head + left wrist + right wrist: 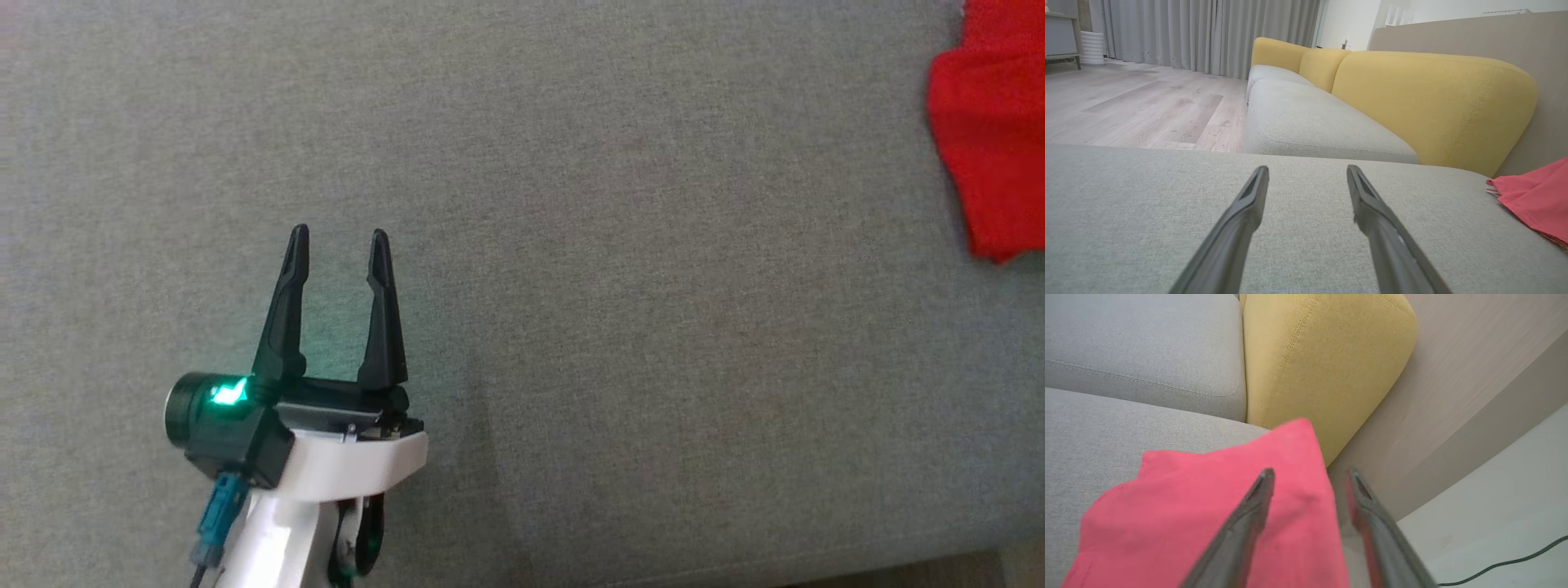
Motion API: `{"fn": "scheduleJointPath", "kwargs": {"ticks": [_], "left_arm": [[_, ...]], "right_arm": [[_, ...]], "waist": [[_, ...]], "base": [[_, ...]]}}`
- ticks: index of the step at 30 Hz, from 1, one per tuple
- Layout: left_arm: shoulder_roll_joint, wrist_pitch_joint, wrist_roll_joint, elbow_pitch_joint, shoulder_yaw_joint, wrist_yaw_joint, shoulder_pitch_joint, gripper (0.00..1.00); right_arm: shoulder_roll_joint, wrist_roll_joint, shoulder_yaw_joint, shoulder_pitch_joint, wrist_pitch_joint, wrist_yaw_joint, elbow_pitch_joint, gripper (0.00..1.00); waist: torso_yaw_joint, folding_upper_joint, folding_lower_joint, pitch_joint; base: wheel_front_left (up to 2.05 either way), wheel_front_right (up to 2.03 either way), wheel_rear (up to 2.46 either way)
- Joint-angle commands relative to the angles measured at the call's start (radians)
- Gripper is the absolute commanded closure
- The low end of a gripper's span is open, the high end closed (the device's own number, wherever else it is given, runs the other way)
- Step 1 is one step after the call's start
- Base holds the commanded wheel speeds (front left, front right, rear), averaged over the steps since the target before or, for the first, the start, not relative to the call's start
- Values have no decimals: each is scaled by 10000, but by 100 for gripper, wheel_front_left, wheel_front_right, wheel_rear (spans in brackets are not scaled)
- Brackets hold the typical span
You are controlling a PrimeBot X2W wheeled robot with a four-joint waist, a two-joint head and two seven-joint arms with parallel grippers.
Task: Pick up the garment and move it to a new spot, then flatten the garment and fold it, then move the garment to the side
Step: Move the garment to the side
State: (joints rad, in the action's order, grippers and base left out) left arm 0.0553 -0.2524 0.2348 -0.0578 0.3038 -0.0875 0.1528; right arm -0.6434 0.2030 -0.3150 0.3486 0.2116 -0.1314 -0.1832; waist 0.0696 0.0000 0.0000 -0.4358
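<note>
Red garment [992, 139] lies at the right end of the grey sofa seat [653, 327]; both grippers spread.

Head view: left gripper [340, 235] is open over bare seat, well apart from the garment. Left wrist view: adds yellow backrest [1433, 102] and wood floor [1147, 106] beyond; garment off right. Right wrist view: right gripper [1310, 472] is above the garment, fingers parted, one over cloth, the other past its edge; dark cable [1515, 561] on pale floor.

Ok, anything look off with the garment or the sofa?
Nothing spilled or damaged. The red garment lies at the far right end of the grey cushion, its edge near the side by the wall panel; whether it overhangs is unclear. The left hand and right hand are open, holding nothing.
</note>
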Motion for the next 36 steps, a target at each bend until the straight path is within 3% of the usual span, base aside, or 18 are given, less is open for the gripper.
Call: {"fn": "scheduleJointPath", "kwargs": {"ticks": [1,5,11,18,22,26,30,36], "left_arm": [[-51,-93,-91,-239,-318,38,122,0],[-51,-93,-71,-156,-342,37,-3,0],[-51,-93,9,12,-487,-52,-538,0],[-51,-93,96,443,-523,-119,-1489,0],[-51,-93,-252,571,-704,-195,-2230,0],[-51,-93,-459,432,-849,-159,-2907,0],[-51,-93,-573,166,-1000,-1,-3326,0],[-51,-93,-603,185,-1211,172,-3761,0]], "right_arm": [[48,-313,-22,-330,-3,7,572,0],[1047,-456,457,-875,-195,7,924,0],[2715,-241,1987,-1923,-1061,7,1020,0],[4111,244,3809,-2935,-3425,7,-318,0],[4863,234,4307,-3372,-4530,7,-1062,0],[5344,20,4277,-3627,-4722,7,-774,0],[5553,-644,3993,-4118,-4729,7,152,0],[5769,-678,3659,-4999,-4732,7,637,0]], "waist": [[-83,0,0,196],[-247,0,0,740],[-584,0,0,1777],[-1312,0,0,3263],[-1569,0,0,4146],[-1694,0,0,4689],[-1736,0,0,5031],[-1796,0,0,5371]], "base": [[0,0,0],[0,0,0],[0,0,0],[0,0,0],[0,0,0],[0,0,0],[0,0,0],[0,0,0]]}}
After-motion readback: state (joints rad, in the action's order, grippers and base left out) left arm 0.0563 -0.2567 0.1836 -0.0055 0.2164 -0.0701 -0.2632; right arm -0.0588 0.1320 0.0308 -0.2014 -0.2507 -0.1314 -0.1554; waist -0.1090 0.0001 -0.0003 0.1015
